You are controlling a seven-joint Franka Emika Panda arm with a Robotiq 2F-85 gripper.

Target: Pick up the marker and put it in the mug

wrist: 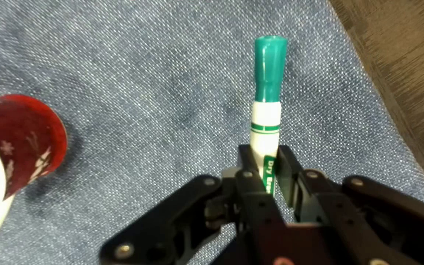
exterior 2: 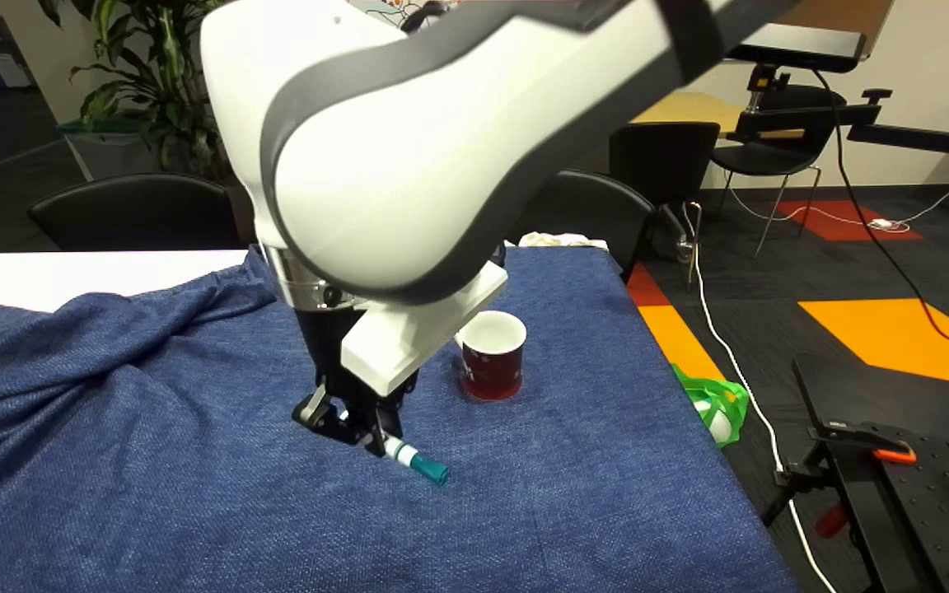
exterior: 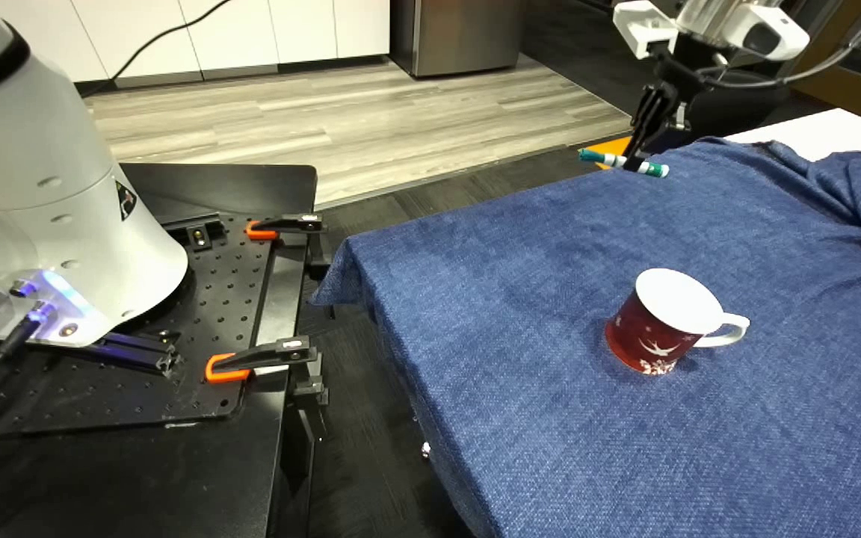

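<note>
1. Can read "Dry" and then "Era", white lettering on the green label (wrist: 269, 171) of the marker (wrist: 266, 114); cannot tell the rest, hidden or blurred down between the fingers (wrist: 248, 162)
2. Can make out green rings around the white barrel, between that label and the teal cap (wrist: 269, 70)
3. Can see pale figures printed on the dark red mug (exterior: 647, 329), among them a white bird with spread wings and small snowflakes
4. Can spot a small dark sticker (exterior: 125, 200) on the white robot base (exterior: 64, 194), too small to read
5. Notice blue cloth (exterior: 490, 269) spread over a white table (exterior: 841, 134), bunched into folds toward one end
6. In an exterior view, can pick out wood-look flooring (exterior: 251, 119), white cabinet fronts (exterior: 303, 30) and a metal-fronted appliance (exterior: 468, 37)
7. In an exterior view, can pick out black chairs (exterior 2: 133, 210), red and orange floor tiles (exterior 2: 903, 329), and a leafy plant (exterior 2: 165, 91) in a pale planter (exterior 2: 104, 156)
8. Find the mug upright on the cloth in both exterior views, mouth up, white inside, white handle out to one side
9. Notice a green bag (exterior 2: 730, 395) just past the cloth's edge, something white inside
10. Find the gripper (wrist: 264, 151) clamped on the marker's barrel, one fingertip on each side, capped end sticking out past the tips
11. Locate the marker in the air over the cloth, outside the mug and apart from it
</note>
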